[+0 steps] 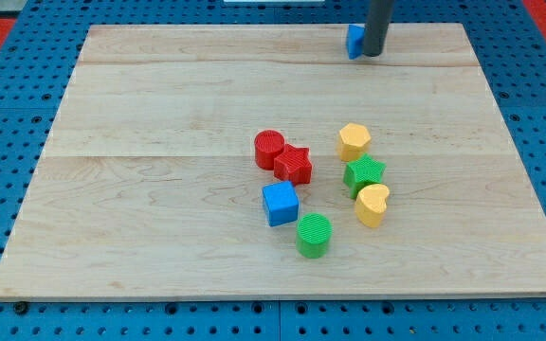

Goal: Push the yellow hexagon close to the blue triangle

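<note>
The yellow hexagon (354,141) lies right of the board's middle. The blue triangle (354,41) sits near the view's top edge of the board, partly hidden by my rod. My tip (373,53) rests right beside the blue triangle, on its right side, touching or nearly touching it. The yellow hexagon is well below the tip and the triangle, apart from both.
A red cylinder (269,149) and a red star (294,165) touch left of the hexagon. A green star (364,174) and a yellow heart (373,205) lie just below it. A blue cube (280,204) and a green cylinder (314,235) sit lower. The wooden board (140,189) rests on blue pegboard.
</note>
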Controlling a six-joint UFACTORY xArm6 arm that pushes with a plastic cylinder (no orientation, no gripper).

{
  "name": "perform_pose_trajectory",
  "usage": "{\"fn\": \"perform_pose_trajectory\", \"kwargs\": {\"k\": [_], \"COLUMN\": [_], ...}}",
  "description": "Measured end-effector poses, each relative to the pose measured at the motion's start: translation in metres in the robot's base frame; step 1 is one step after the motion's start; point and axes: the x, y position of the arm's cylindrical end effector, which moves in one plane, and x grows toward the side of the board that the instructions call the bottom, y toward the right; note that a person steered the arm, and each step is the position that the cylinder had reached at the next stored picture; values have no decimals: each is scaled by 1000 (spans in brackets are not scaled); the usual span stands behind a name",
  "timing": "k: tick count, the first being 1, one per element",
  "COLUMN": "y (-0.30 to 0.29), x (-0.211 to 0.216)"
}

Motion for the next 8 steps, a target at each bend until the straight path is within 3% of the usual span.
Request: {"fn": "perform_pose_trajectory", "kwargs": {"k": [1,2,3,4,6,7,8], "y": [24,130,151,100,-30,-51,-54], "x": [11,67,176,223,207,207,154]}}
